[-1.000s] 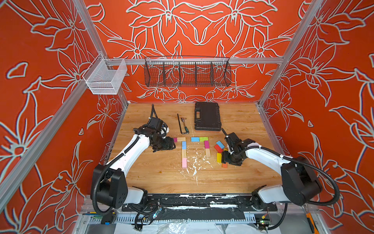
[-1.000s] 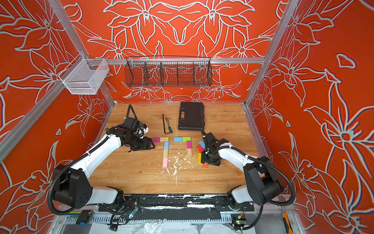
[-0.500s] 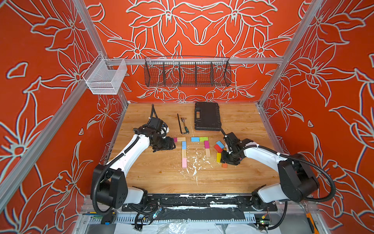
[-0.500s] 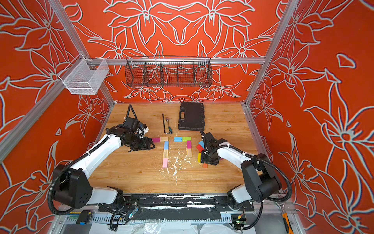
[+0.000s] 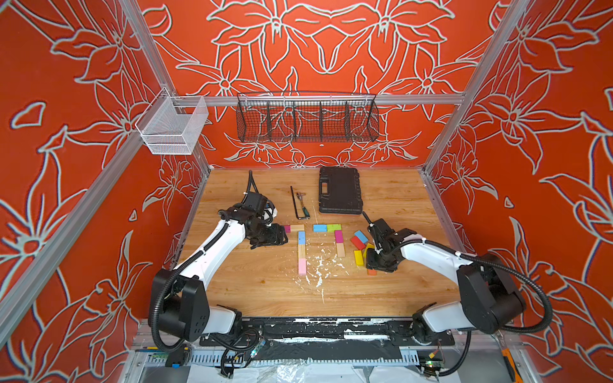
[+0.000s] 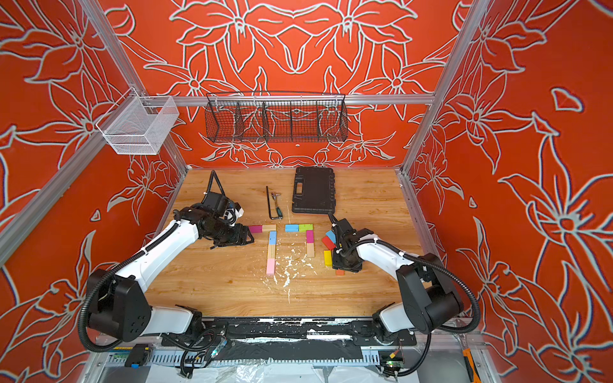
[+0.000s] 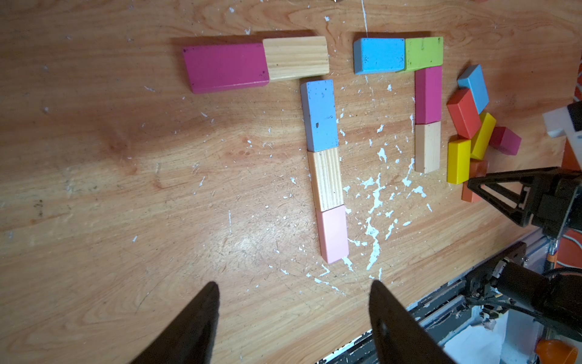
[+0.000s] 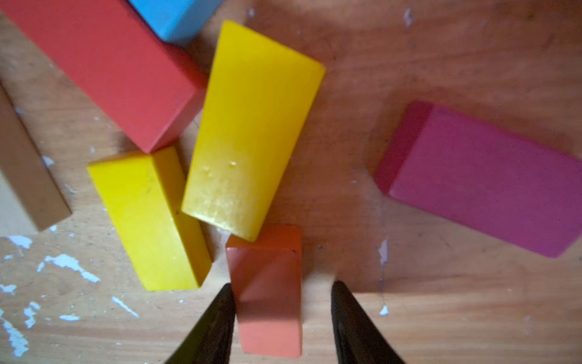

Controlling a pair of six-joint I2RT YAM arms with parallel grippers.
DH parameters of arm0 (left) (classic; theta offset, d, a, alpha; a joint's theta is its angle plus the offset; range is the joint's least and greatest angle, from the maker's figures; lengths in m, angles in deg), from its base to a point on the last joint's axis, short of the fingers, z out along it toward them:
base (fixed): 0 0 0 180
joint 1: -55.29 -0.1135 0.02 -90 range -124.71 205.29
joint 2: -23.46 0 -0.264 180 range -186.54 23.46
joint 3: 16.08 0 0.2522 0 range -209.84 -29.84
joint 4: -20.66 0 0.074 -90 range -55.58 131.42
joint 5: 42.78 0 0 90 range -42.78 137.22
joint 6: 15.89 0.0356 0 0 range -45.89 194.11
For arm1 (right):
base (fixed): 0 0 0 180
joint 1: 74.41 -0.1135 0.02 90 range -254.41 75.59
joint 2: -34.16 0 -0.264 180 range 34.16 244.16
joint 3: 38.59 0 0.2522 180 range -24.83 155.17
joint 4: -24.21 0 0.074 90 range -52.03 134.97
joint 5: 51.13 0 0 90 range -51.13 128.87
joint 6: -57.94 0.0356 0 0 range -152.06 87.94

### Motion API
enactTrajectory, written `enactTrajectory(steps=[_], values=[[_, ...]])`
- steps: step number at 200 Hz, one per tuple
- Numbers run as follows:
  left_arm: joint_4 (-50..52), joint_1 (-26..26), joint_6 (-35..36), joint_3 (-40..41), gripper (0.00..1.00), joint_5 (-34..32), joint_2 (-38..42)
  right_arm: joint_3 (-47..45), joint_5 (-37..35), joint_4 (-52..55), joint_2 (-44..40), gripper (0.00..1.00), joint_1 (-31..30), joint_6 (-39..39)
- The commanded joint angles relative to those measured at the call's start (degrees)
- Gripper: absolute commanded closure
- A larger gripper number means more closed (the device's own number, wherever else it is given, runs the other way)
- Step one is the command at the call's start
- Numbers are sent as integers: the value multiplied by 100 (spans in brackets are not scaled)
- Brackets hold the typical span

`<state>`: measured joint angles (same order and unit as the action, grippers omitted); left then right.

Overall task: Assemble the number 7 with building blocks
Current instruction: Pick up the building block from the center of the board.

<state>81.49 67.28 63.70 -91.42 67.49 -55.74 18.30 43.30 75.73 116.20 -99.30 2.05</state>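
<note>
- My right gripper [image 8: 282, 283] is low over the loose building blocks [image 5: 358, 243] on my right side of the table. Its jaws are partly apart and astride an orange block [image 8: 266, 315].
- One fingertip [image 8: 220, 315] touches the orange block's long side. The other stands just clear of it, so nothing is clamped.
- A tilted yellow block [image 8: 252, 126] laps over the orange block's far end, and a flat yellow block [image 8: 148, 220] lies just beside both.
- Beyond them a red block [image 8: 104, 63] touches a blue block [image 8: 176, 15]. A crimson block [image 8: 482, 179] lies apart on the other side.
- My left gripper [image 7: 294, 283] hangs over the bare wooden tabletop [image 7: 110, 189], jaws wide and holding nothing.
- The number 7 [image 5: 301, 245] lies flat mid-table, just beside my left gripper in both top views. It has magenta and plain wood across the top, then blue, plain wood and pink end to end down the stem.
- Between that figure and the loose pile lies a four-block figure [image 5: 333, 227]. It has blue and green across, then magenta and plain wood going down.
- White flecks mark the wood around both stems.
- At the back of the table a closed black case [image 5: 338, 190] lies flat, with a black hex key [image 5: 295, 205] beside it.
</note>
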Motion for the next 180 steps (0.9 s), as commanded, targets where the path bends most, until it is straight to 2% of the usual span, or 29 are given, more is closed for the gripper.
enactTrajectory(steps=[1, 33, 81, 150, 180], values=[[39, -39, 57, 6, 27, 36, -41, -85, -181, 158, -114, 49, -30, 58], [39, -39, 48, 6, 27, 30, -43, -121, -97, 15, -7, 51, -25, 56], [39, -39, 49, 6, 27, 52, -56, -165, 6, -87, -33, 66, -19, 43], [30, -39, 48, -12, 27, 85, -49, 105, 41, 363, -664, 72, -32, -24], [30, -40, 48, -12, 27, 88, -10, 329, 102, 479, -732, 75, -305, 53]])
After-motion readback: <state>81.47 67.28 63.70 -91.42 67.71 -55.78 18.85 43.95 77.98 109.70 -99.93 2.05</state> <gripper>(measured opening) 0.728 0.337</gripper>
